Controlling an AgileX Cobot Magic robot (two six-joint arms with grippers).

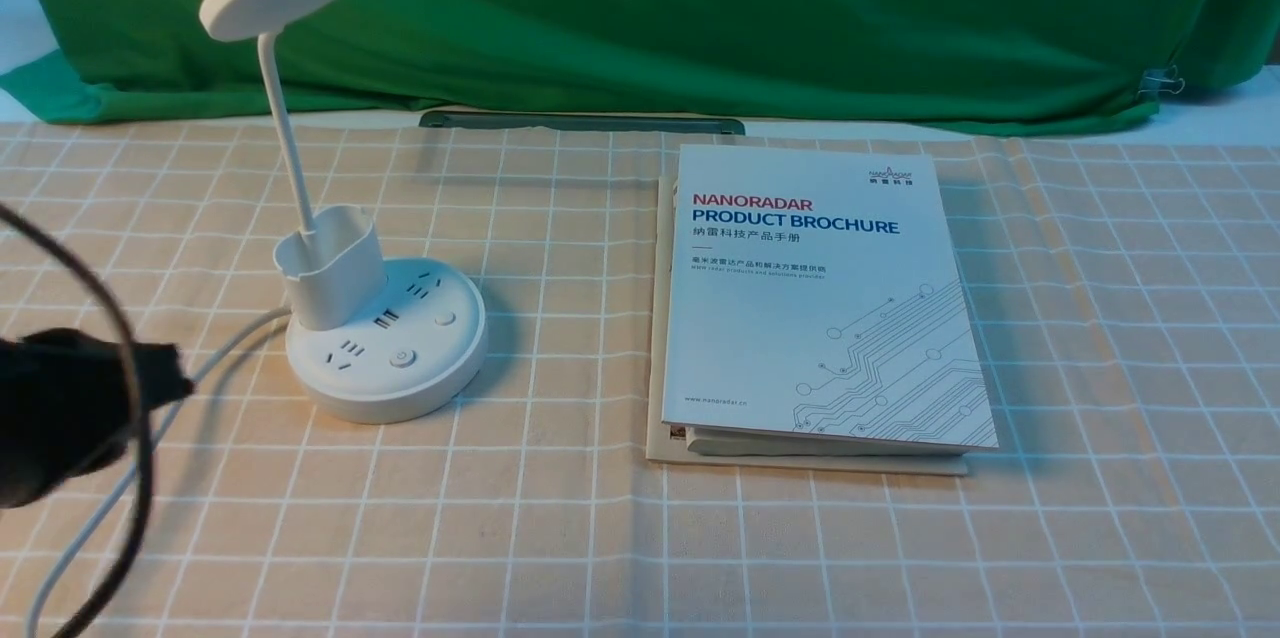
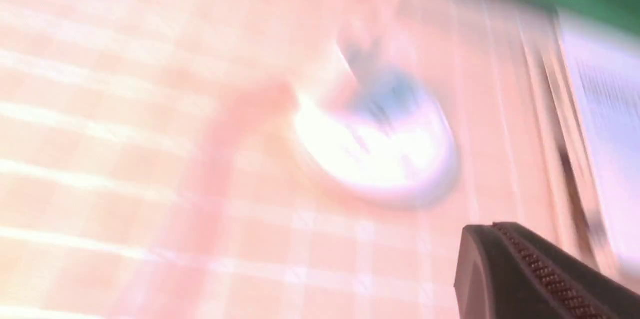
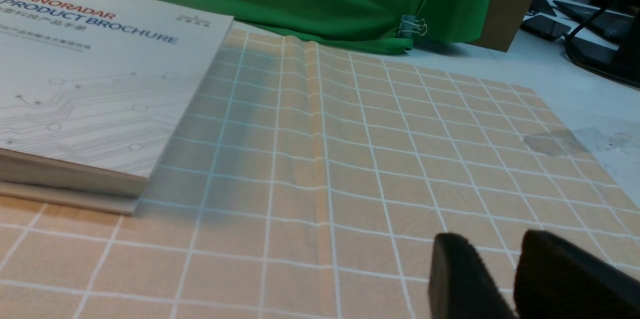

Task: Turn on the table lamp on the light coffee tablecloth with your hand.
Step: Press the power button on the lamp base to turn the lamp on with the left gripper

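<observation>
Left gripper (image 1: 188, 387) hangs near left, apart from the table lamp (image 1: 387, 339), likely lining up for a press on a base button (image 1: 402, 358). Its pincer is closed. Right gripper (image 3: 482, 274) has its fingers slightly parted, nothing between them; probably parked, not needed. Lamp is on the left of the tablecloth (image 1: 560, 538), left of the brochure stack (image 1: 820, 308). White, round base, pen cup, thin neck, tilted disc head; looks unlit.

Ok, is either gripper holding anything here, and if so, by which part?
Nothing appears to be held. No object shows at the fingertips of the left gripper or between those of the right gripper.
</observation>
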